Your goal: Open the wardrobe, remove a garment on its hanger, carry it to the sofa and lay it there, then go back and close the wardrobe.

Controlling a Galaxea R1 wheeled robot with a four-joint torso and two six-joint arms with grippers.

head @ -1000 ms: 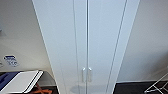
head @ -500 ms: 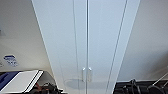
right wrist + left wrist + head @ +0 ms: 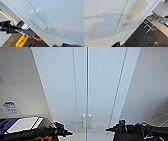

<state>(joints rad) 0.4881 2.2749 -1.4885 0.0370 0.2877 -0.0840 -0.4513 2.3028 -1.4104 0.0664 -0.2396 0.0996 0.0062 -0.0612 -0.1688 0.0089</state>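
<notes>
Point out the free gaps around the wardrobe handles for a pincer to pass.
Bare door panel lies between the left pincer and the handles, and between them and the right pincer. Tightest: the slit between the paired handles on the shut wardrobe.

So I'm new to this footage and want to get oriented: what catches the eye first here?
The tall white wardrobe dominates the head view, its two doors shut and a pair of small handles low at the centre seam. Both dark arms reach toward it from below: the left claw left of the handles, the right claw to their right, neither touching them. A white stool stands on dark flooring beside the wardrobe.
</notes>
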